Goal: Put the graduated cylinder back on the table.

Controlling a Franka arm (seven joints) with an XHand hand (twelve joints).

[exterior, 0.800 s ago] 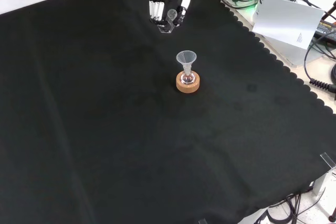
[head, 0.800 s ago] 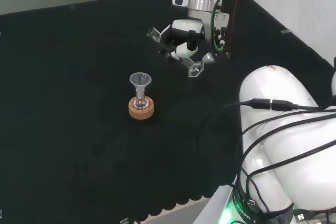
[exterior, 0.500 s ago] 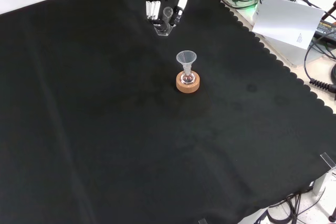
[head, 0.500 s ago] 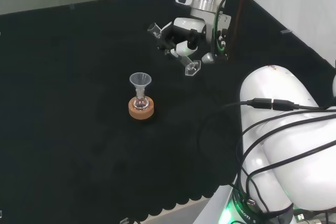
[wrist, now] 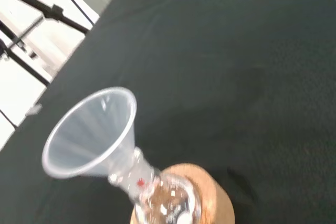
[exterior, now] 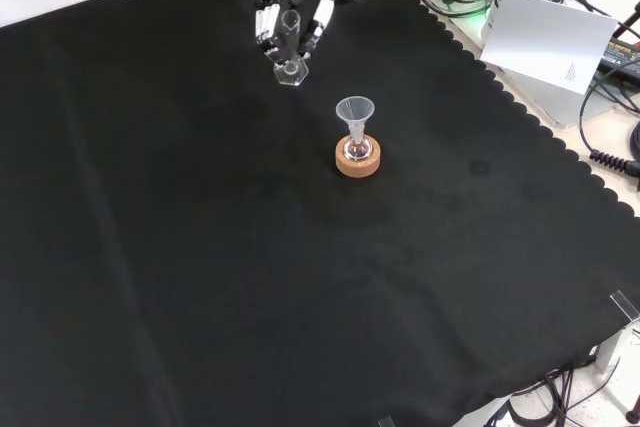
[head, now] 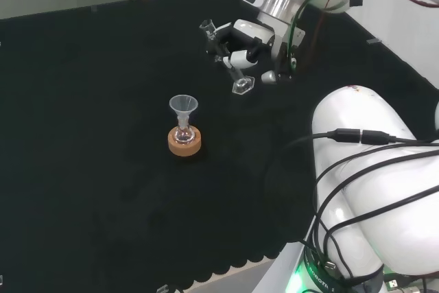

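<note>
Fingers of the robot hand (exterior: 290,7) pinch the graduated cylinder (exterior: 291,52), well apart from the funnel (exterior: 354,112).

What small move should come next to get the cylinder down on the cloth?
Probably finish tipping it upright, then lower. The hand is curled round the graduated cylinder, which leans in the head view with its base apparently above the black cloth, clear of the funnel on its cork ring.
</note>
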